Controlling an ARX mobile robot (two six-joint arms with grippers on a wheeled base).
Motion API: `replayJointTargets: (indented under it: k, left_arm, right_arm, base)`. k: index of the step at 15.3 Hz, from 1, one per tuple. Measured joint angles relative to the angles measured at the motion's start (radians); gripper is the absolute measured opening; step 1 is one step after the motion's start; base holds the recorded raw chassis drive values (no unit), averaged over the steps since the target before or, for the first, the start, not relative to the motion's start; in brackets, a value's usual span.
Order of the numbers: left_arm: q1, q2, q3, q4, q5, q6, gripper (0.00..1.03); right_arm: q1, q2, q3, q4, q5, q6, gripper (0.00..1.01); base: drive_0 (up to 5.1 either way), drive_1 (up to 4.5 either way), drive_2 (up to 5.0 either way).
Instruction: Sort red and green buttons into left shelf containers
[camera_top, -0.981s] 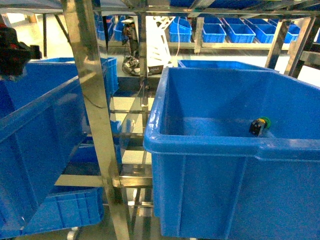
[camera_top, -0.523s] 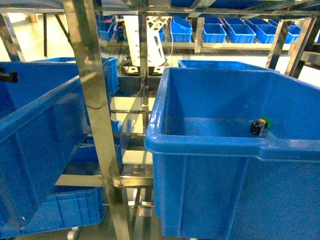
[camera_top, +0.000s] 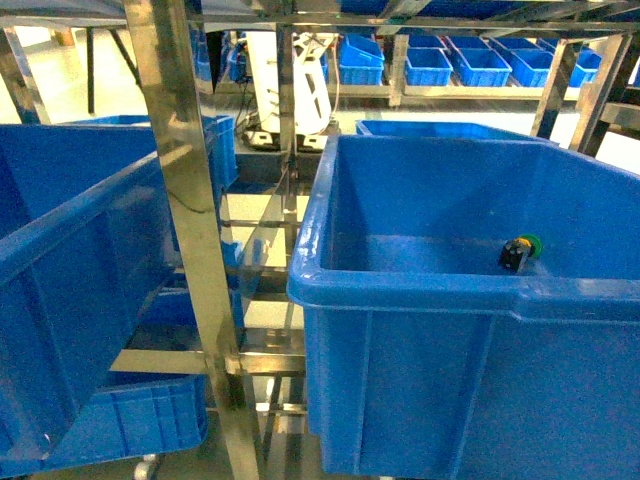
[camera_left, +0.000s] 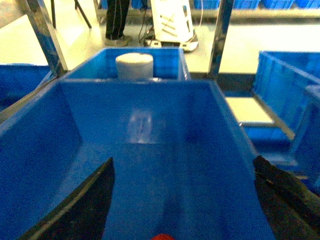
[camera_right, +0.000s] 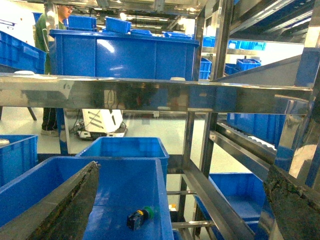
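A green button lies on its side on the floor of the right blue container; neither gripper shows in the head view. In the right wrist view the same green button sits in that container, below my open right gripper, which holds nothing. My left gripper hangs open over the left container. A sliver of a red button shows at the bottom edge, low between the wide-apart fingers. The left container sits tilted behind a steel shelf upright.
A steel crossbar runs level ahead of the right gripper, with a slanted rail to its right. A white roll stands in a bin behind the left container. Rows of small blue bins fill the far racks.
The left gripper, seen at the head view's upper left a second ago, has slid out of that view to the left. The green button has not moved.
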Motion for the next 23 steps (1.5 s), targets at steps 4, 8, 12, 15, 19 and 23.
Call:
replayJointTargets:
  k: [4, 8, 12, 15, 19, 23]
  left_arm:
    - [0.060, -0.421, -0.227, -0.228, 0.188, -0.006, 0.98]
    - [0.034, -0.555, -0.249, -0.286, 0.251, 0.002, 0.98]
    - [-0.039, -0.641, -0.470, 0.034, 0.026, -0.018, 0.60]
    - [-0.085, -0.745, -0.583, 0.037, -0.018, -0.018, 0.20]
    - [-0.181, -0.874, -0.665, -0.007, -0.115, -0.022, 0.02]
    - [-0.177, -1.014, -0.722, -0.090, -0.115, -0.022, 0.02]
  right_arm:
    - [0.000, 0.000, 0.000, 0.000, 0.000, 0.000, 0.98]
    - [0.000, 0.000, 0.000, 0.000, 0.000, 0.000, 0.98]
    - [0.064, -0.098, -0.024, -0.299, -0.029, -0.004, 0.63]
    - [0.127, -0.178, -0.124, -0.291, 0.039, -0.004, 0.22]
    - [0.241, -0.266, -0.200, -0.300, 0.161, -0.008, 0.02]
    - [0.242, -0.341, -0.246, -0.331, 0.160, -0.008, 0.02]
  base:
    - [0.0, 0.00, 0.0]
    - [0.0, 0.00, 0.0]
    - [0.0, 0.00, 0.0]
    - [0.0, 0.00, 0.0]
    - [0.0, 0.00, 0.0]
    - [0.0, 0.00, 0.0]
